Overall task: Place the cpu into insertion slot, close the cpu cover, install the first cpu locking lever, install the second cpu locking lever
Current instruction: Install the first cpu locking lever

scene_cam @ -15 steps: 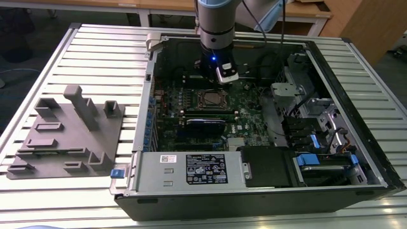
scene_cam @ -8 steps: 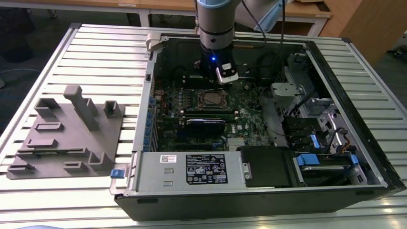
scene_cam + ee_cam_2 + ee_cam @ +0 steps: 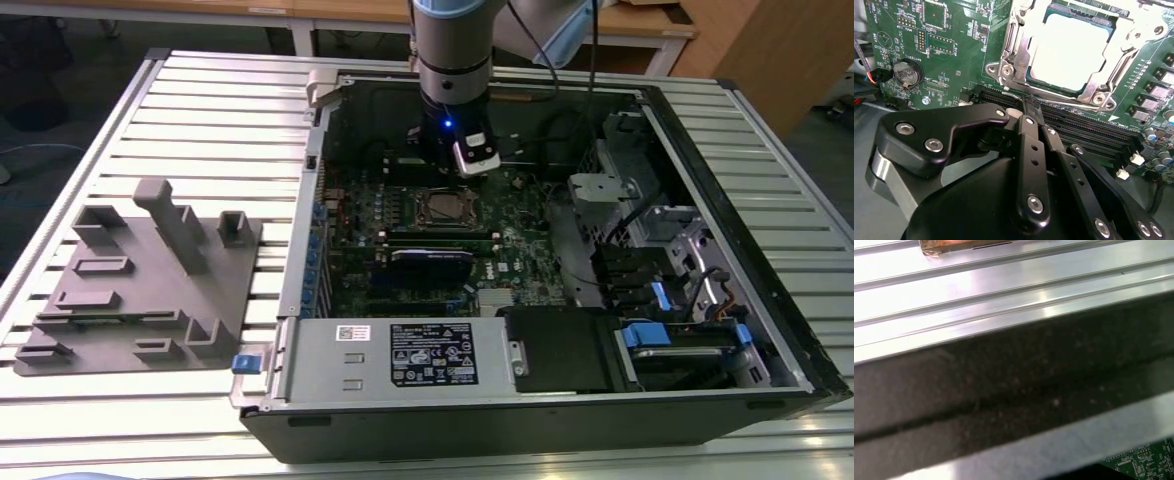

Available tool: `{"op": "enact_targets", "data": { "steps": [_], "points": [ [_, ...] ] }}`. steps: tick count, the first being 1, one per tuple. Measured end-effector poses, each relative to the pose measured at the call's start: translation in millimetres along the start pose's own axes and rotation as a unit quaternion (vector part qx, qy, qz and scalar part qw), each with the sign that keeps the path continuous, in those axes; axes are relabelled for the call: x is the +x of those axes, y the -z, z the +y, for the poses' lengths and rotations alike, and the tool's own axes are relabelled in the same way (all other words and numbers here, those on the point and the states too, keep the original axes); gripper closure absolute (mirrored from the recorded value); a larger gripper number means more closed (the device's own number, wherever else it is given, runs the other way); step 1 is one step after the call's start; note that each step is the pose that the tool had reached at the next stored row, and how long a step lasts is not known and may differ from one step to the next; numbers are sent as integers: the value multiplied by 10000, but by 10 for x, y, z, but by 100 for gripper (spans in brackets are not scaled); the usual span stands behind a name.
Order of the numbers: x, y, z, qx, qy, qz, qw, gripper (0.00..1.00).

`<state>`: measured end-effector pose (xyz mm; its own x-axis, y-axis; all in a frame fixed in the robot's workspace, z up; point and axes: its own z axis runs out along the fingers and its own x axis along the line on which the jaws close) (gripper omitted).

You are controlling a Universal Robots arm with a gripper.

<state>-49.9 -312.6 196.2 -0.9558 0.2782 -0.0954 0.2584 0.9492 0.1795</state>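
The cpu sits flat in the insertion slot, its pale metal top showing through the window of the cpu cover, which lies down over it. A thin locking lever runs along the edge of the slot nearest the claw. In the second wrist view the claw's black fingers are drawn together to a single tip with nothing between them, and that tip is right at the lever; I cannot tell whether it touches. The slot is on the green motherboard, which also carries a coin battery and long black memory slots. The board lies inside the open computer case in the middle of the exterior view, along with a labelled power supply box. The case stands on the slatted desk, and a grey fixture tray lies at the exterior view's left
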Motion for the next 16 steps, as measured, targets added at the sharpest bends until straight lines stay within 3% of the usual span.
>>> {"op": "enact_targets", "data": {
  "steps": [11,16],
  "points": [
    [-1,29,5,4,2,-12,10000,89],
    [24,31,-4,-42,27,-173,9998,89]
  ]
}}
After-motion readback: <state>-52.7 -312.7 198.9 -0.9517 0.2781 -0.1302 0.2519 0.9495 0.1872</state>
